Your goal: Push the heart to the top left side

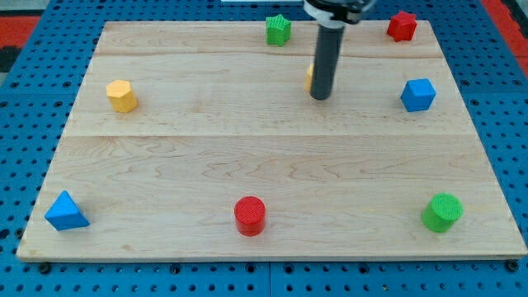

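Note:
A small yellow block, mostly hidden behind my rod, shows only as a sliver at the rod's left edge in the upper middle of the board; its shape cannot be made out. My tip rests on the wooden board just below and to the right of that sliver, touching or nearly touching it. No other heart-shaped block shows.
A green star sits at the top middle, a red block at the top right, a blue cube at the right, a yellow hexagon at the left, a blue triangle at the bottom left, a red cylinder at the bottom middle, a green cylinder at the bottom right.

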Tool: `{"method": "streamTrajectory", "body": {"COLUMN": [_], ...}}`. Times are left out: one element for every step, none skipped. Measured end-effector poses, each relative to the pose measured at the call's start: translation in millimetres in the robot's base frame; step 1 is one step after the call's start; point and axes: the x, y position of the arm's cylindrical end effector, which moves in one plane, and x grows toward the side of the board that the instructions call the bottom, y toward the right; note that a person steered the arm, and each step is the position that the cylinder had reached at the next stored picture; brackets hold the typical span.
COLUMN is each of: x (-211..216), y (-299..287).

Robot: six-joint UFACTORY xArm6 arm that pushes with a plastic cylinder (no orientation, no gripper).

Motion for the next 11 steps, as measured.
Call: {"method": "streamTrajectory", "body": {"x": [-21.4, -22.5, -31.3, -49.0, -49.7, -49.9, -57.6, -63.7, -49.7, -53.2, -86.5], "y": [7.1, 45.9, 57.0, 40.9, -7.8, -60.0, -96.3, -117.7, -101.0, -88.8, -83.5]}}
